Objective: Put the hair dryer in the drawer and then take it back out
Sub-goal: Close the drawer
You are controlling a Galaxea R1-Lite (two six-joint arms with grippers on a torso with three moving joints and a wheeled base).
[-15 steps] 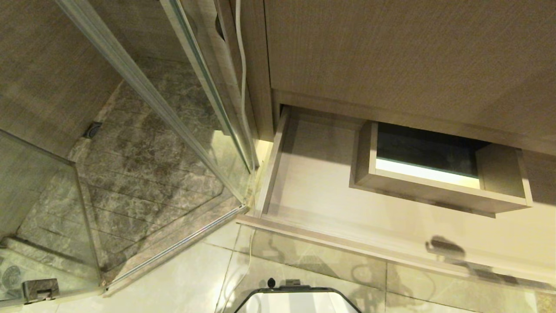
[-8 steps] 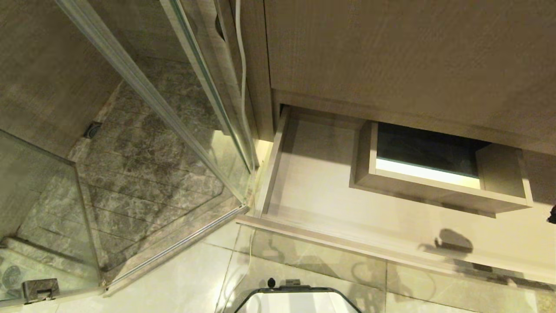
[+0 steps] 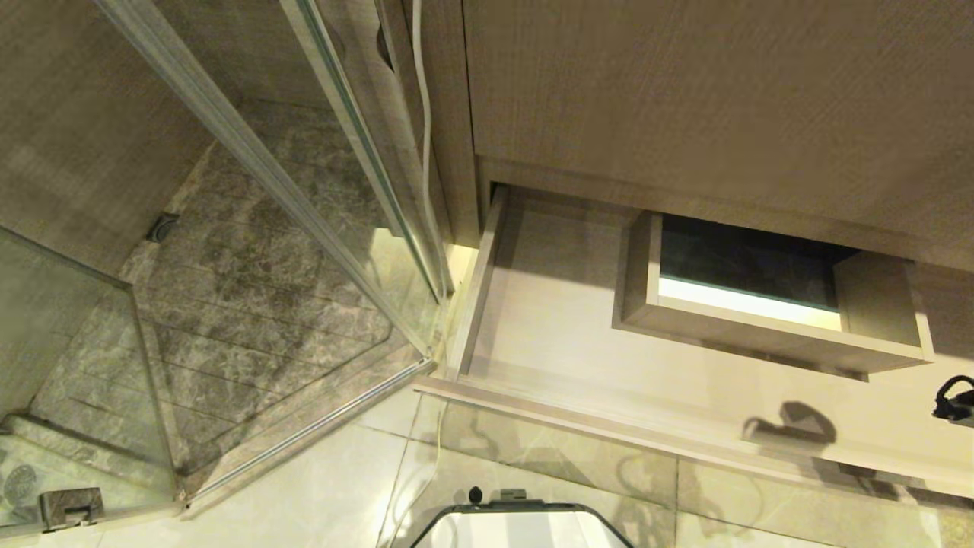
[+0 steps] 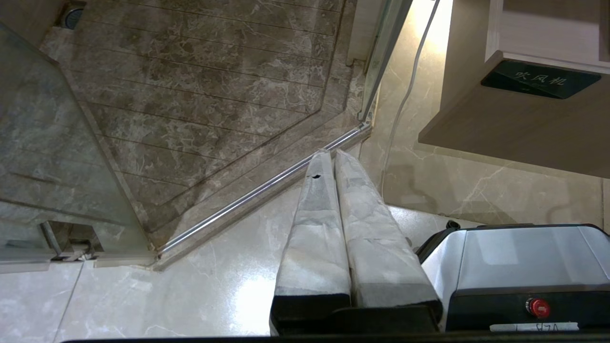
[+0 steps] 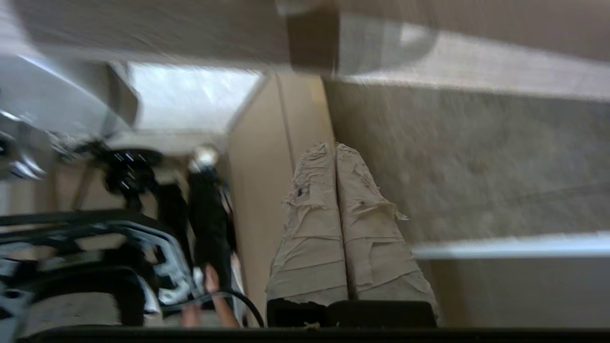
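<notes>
The drawer [image 3: 563, 335] stands pulled out below a taller wood panel, light wood-grain with a boxed cut-out [image 3: 761, 304] in its middle. Its visible floor holds nothing. The hair dryer is out of view. A dark part of my right arm [image 3: 956, 399] shows at the head view's right edge, over the drawer's right end. In the blurred right wrist view my right gripper [image 5: 335, 146] is shut and empty, pointing at a wood surface. My left gripper [image 4: 332, 152] hangs parked over the floor tiles, shut on nothing, beside the drawer's front [image 4: 514, 128].
A glass shower door [image 3: 358, 175] and its metal threshold [image 3: 304, 434] lie left of the drawer. A white cord [image 3: 424, 152] hangs down the cabinet's side. My base [image 3: 517, 525] is at the bottom. A blurred dark-clothed person [image 5: 209, 224] and equipment show in the right wrist view.
A dark part of my right arm has come into the head view at its right edge, and its shadow on the drawer floor has shifted. The drawer and left arm have not moved.
</notes>
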